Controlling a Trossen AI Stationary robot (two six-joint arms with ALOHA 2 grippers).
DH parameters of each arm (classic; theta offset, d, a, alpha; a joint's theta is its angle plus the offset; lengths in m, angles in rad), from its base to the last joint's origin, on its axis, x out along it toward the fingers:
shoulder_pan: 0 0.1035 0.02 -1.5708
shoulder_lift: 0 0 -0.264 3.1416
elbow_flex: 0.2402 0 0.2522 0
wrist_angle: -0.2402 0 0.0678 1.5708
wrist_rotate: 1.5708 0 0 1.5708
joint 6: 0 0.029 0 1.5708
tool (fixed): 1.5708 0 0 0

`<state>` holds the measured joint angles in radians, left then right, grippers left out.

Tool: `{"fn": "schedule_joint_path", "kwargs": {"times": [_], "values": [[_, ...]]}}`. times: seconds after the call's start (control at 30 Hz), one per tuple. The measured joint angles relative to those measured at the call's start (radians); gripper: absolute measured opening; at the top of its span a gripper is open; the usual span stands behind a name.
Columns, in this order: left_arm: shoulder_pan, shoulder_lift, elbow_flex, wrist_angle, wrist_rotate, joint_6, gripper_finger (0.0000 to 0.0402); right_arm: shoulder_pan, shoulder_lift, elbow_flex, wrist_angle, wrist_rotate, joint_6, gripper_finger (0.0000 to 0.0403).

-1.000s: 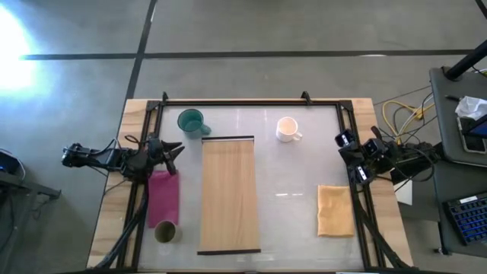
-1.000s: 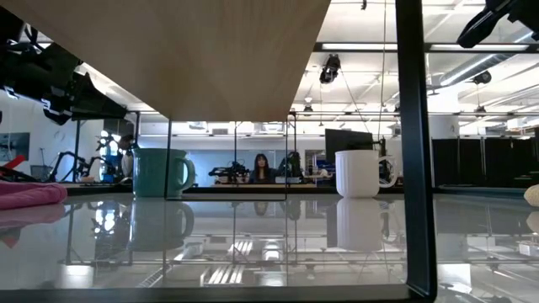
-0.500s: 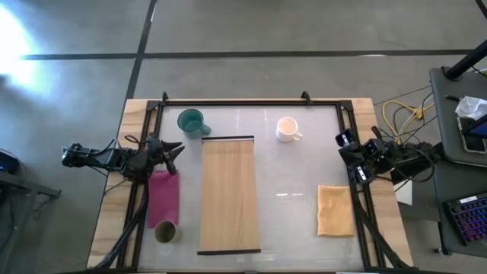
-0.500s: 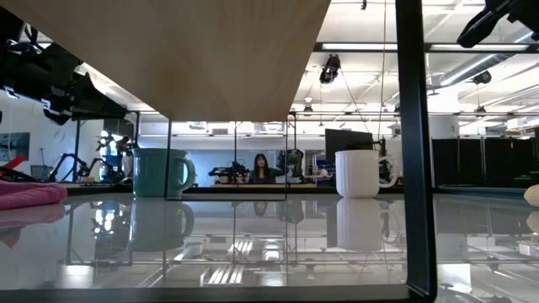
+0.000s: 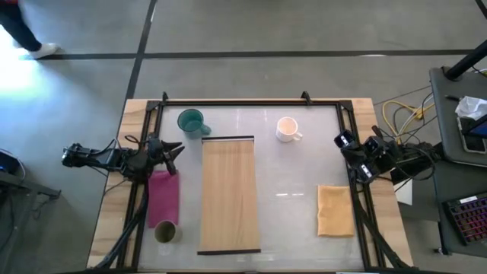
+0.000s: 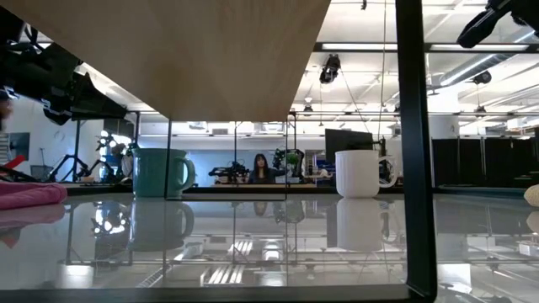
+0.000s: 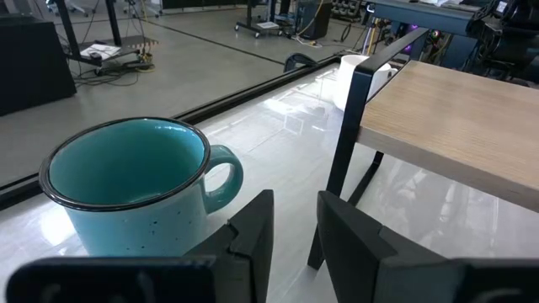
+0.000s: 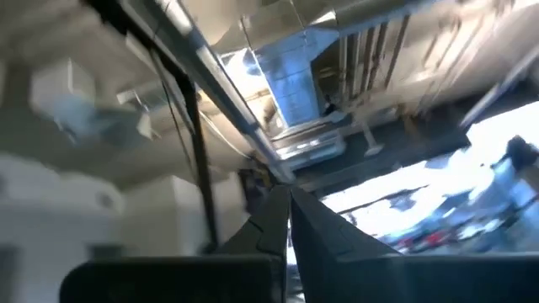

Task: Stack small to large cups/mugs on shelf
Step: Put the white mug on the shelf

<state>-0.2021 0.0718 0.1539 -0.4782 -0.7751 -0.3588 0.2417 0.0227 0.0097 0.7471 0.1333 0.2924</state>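
The light-wood shelf (image 5: 228, 194) stands lengthwise mid-table on dark legs (image 6: 415, 143). The teal mug (image 5: 192, 122) sits upright near the far left corner, also in the left wrist view (image 7: 135, 185). The white mug (image 5: 287, 129) stands far right of the shelf, and the olive-brown cup (image 5: 165, 231) stands near the left front. My left gripper (image 5: 175, 152) hovers open at the left edge, just on the near side of the teal mug (image 7: 295, 227). My right gripper (image 5: 344, 141) waits shut at the right edge, pointing up toward the ceiling (image 8: 286, 206).
A pink cloth (image 5: 163, 196) lies between my left gripper and the olive cup. A tan cloth (image 5: 335, 210) lies near the right front. A black frame (image 5: 243, 101) rims the glossy table. Cables and a desk sit beyond the right edge.
The cups, shelf and left arm have kept still. A person has walked into the high view on the floor beyond the table's far left corner.
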Motion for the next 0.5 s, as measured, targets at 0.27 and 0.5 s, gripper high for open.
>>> {"fn": "schedule_joint_path", "kwargs": {"times": [0.27, 0.5], "values": [[0.0, 0.0, 0.0, 0.0, 0.0, 0.0, 0.008, -0.001, 0.006, 0.0, 0.009, 0.102, 0.261, 0.0009], [0.0, 0.0, 0.0, 0.0, 0.0, 0.0, 0.008, 0.0, 0.006, 0.0, 0.052, 0.103, 0.359, 0.0009]]}}
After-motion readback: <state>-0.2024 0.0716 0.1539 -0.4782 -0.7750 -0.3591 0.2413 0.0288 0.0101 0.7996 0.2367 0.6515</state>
